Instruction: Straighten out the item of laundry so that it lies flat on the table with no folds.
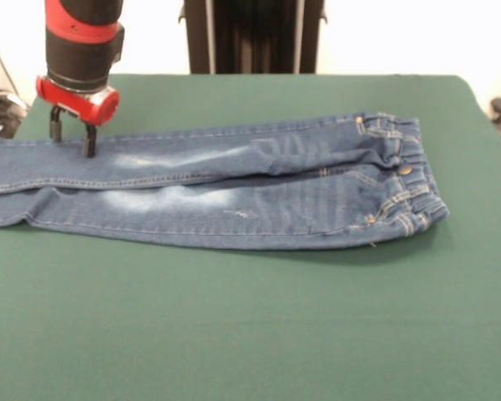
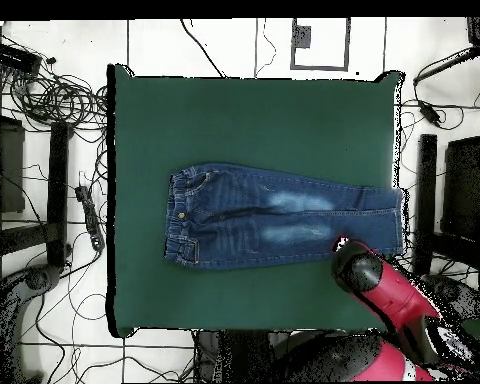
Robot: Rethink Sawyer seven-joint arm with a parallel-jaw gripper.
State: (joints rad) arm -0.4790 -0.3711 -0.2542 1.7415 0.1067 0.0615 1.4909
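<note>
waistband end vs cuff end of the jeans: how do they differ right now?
The waistband end looks bunched and gathered, with a brass button; the cuff end lies flatter and plainer. The hand sits at the cuff end, fingers apart, on or just above the denim; the waistband end has nothing on it. The cuff end runs off the front view's edge; the waistband end is fully visible. Both lie on the table.
</note>
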